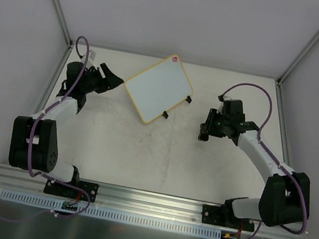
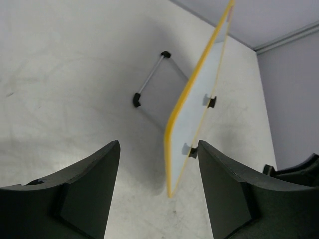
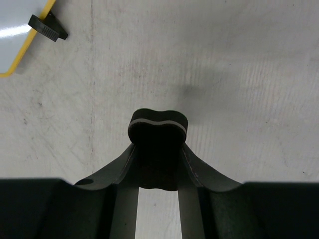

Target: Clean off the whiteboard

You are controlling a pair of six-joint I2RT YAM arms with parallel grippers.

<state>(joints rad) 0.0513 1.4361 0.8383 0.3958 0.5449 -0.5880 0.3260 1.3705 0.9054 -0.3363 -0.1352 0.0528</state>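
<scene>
The whiteboard (image 1: 157, 87) is a white board with a yellow rim, a pink dot (image 1: 174, 57) at its far corner and two black clips (image 1: 188, 99) on its right edge. In the left wrist view the whiteboard (image 2: 199, 94) shows almost edge-on, tilted up on a wire stand (image 2: 149, 79). My left gripper (image 1: 112, 82) is open and empty just left of the board, its near corner between the jaws' line of sight (image 2: 159, 199). My right gripper (image 1: 205, 129) is shut on a small black bow-shaped block (image 3: 158, 130), right of the board and above the table.
Grey walls and metal frame posts (image 1: 57, 1) enclose the table on three sides. The board's corner and one clip (image 3: 47, 27) show at the upper left of the right wrist view. An aluminium rail (image 1: 152, 201) runs along the near edge.
</scene>
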